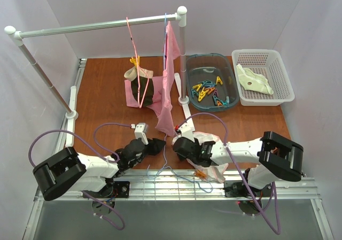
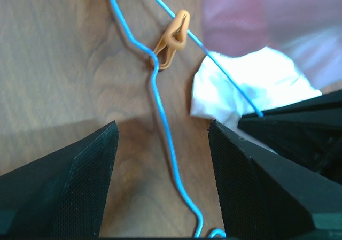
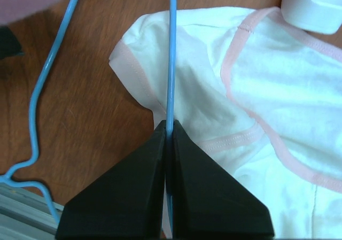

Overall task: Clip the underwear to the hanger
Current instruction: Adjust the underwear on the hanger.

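The light-blue wire hanger (image 1: pixel 165 168) lies flat on the wooden table near its front edge, between my two arms. The underwear (image 1: pixel 215 141), white with pink edging, lies crumpled under the hanger's right side. My right gripper (image 3: pixel 168 126) is shut on one straight wire of the hanger (image 3: pixel 171 63), directly over the underwear (image 3: pixel 214 90). My left gripper (image 2: pixel 163 128) stands open, its fingers on either side of the hanger's shoulder wire without touching it. An orange clip (image 2: pixel 172 39) sits on the hanger wire near one end corner. In the left wrist view the underwear (image 2: pixel 251 79) shows at the right.
A rail at the back carries a pink hanger (image 1: pixel 136 63) and a hanging pink garment (image 1: pixel 170 79), with a dark olive garment (image 1: pixel 147 87) beside them. A grey-blue tub of coloured clips (image 1: pixel 211 87) and a white basket (image 1: pixel 280 79) with a cream garment (image 1: pixel 254 79) stand back right.
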You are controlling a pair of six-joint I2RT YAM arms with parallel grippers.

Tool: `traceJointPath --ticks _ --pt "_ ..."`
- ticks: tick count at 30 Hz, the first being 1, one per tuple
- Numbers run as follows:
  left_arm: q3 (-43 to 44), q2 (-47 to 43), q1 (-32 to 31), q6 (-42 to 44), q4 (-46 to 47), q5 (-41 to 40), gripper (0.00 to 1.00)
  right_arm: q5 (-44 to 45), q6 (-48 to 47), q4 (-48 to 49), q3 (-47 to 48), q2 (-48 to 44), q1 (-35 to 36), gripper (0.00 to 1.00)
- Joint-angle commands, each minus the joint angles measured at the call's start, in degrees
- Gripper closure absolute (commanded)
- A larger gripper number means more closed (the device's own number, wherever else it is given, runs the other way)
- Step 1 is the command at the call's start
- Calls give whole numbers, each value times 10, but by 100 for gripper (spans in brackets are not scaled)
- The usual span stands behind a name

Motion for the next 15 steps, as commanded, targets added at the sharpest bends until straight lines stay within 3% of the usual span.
traceJointPath --ticks 1,7,12,13,14,15 --pt "32 19 -2 15 2 -9 38 13 113 -71 21 0 17 99" --pt "39 48 -2 16 28 1 38 -4 190 -67 27 33 65 99" --pt "44 51 -2 18 28 -3 38 -53 179 -29 36 67 100 99" --pt "44 50 -2 19 23 -2 38 -55 165 -28 41 68 103 96" --pt "44 48 -2 20 20 -5 37 -51 155 -32 45 68 105 79" --pt "42 43 -2 21 12 -11 37 -44 144 -43 50 61 105 71"
